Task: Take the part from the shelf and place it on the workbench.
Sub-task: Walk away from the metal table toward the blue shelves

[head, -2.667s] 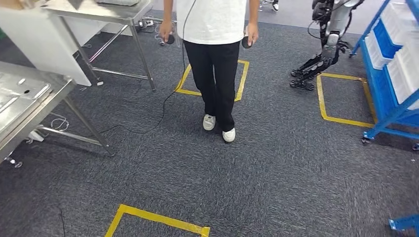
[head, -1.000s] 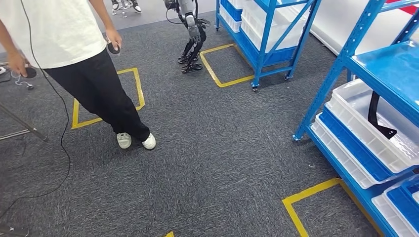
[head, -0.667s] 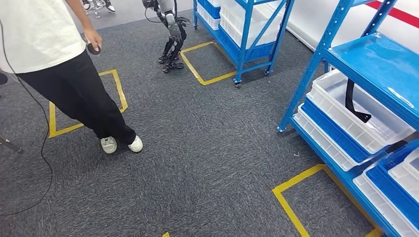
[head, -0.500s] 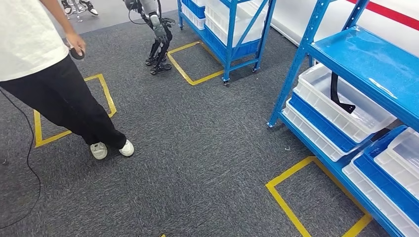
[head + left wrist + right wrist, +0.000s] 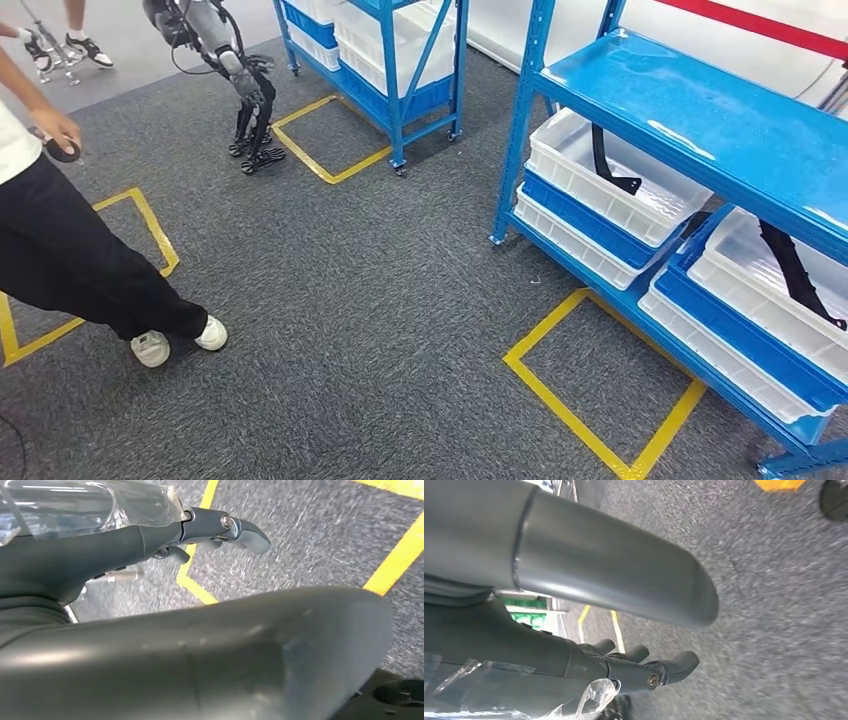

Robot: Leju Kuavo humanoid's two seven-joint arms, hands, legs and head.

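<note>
- Swinging round, the camera has brought the blue metal shelf rack close on the right, while the person in black trousers now sits at the left edge.
- Black curved part leans in the nearer white plastic bin; another black part lies in the next bin.
- Risk, I'd judge: reaching while turning could clip the rack's upright.
- Left hand and right hand hang with fingers loosely extended, holding nothing.
</note>
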